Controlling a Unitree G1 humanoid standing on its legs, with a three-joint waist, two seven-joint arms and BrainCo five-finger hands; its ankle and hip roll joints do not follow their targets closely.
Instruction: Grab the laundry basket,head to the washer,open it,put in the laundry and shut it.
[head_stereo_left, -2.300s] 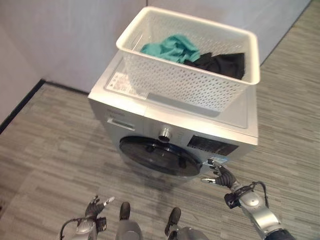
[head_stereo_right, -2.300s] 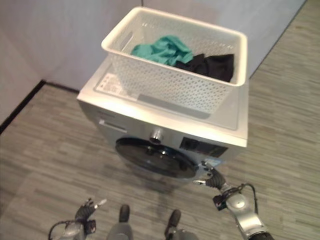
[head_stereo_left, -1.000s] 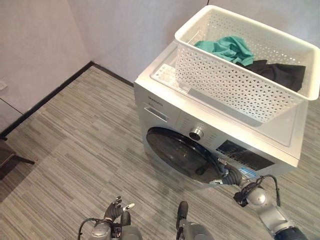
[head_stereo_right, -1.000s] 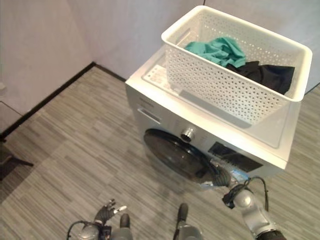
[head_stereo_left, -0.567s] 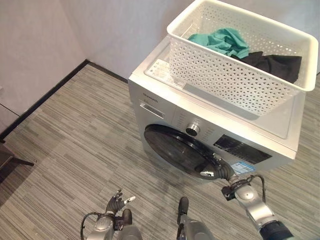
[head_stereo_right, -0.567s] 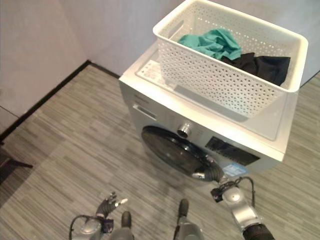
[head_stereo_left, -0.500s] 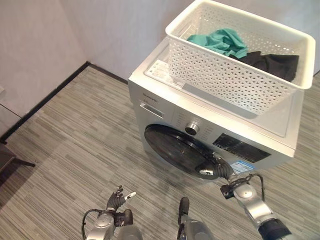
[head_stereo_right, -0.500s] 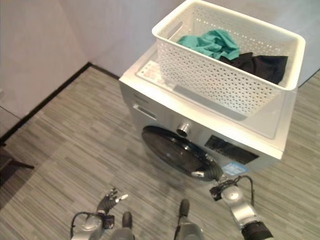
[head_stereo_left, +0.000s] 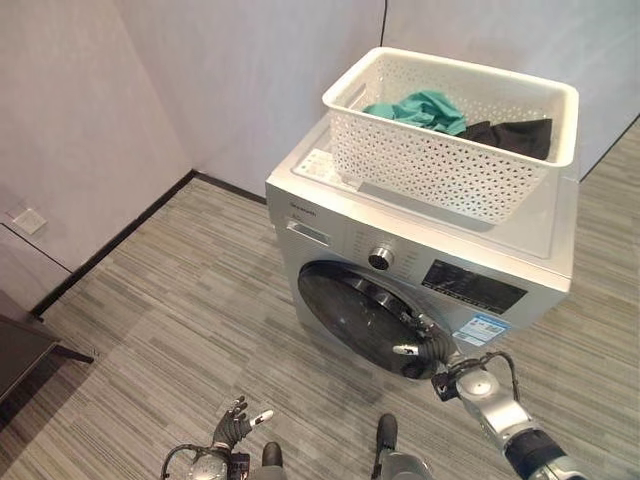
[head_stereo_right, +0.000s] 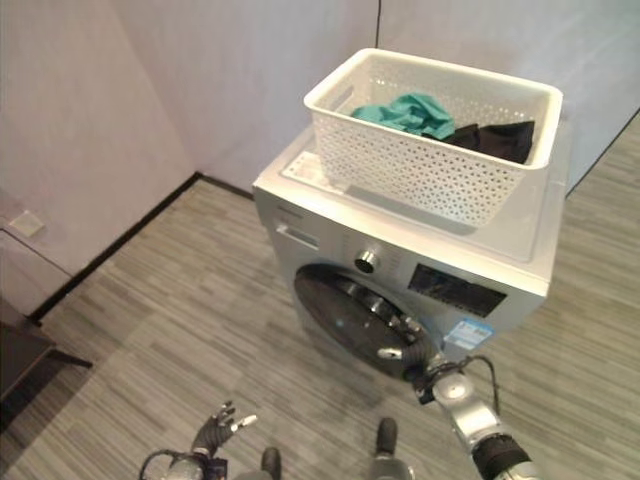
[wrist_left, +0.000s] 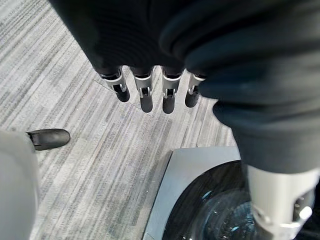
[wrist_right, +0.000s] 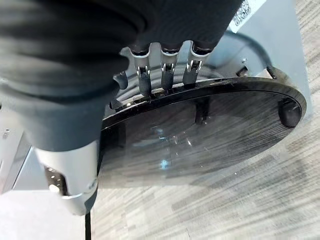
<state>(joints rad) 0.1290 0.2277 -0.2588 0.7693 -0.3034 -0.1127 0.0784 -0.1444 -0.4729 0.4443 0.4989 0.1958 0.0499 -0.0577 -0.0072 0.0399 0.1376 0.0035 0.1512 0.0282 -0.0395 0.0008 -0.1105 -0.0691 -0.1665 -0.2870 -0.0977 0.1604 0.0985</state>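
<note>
A white perforated laundry basket (head_stereo_left: 455, 140) is seen resting on top of a silver front-loading washer (head_stereo_left: 520, 235) set against a pale wall, with a teal garment (head_stereo_left: 417, 106) and a black garment (head_stereo_left: 508, 135) lying inside it, side by side. The washer's round dark glass door (head_stereo_left: 368, 320) is shown pulled slightly ajar at its right edge. That edge is gripped by the right hand (head_stereo_left: 432, 346), the fingers (wrist_right: 165, 75) being hooked over the door's rim in the right wrist view, with the thumb held below the glass. The left hand (head_stereo_left: 237, 424) is held low over the grey striped floor (head_stereo_left: 160, 320), well apart from the washer, with its fingers (wrist_left: 146, 95) relaxed and nothing held. A control knob (head_stereo_left: 379, 258) is seen on the washer's front panel above the door.
</note>
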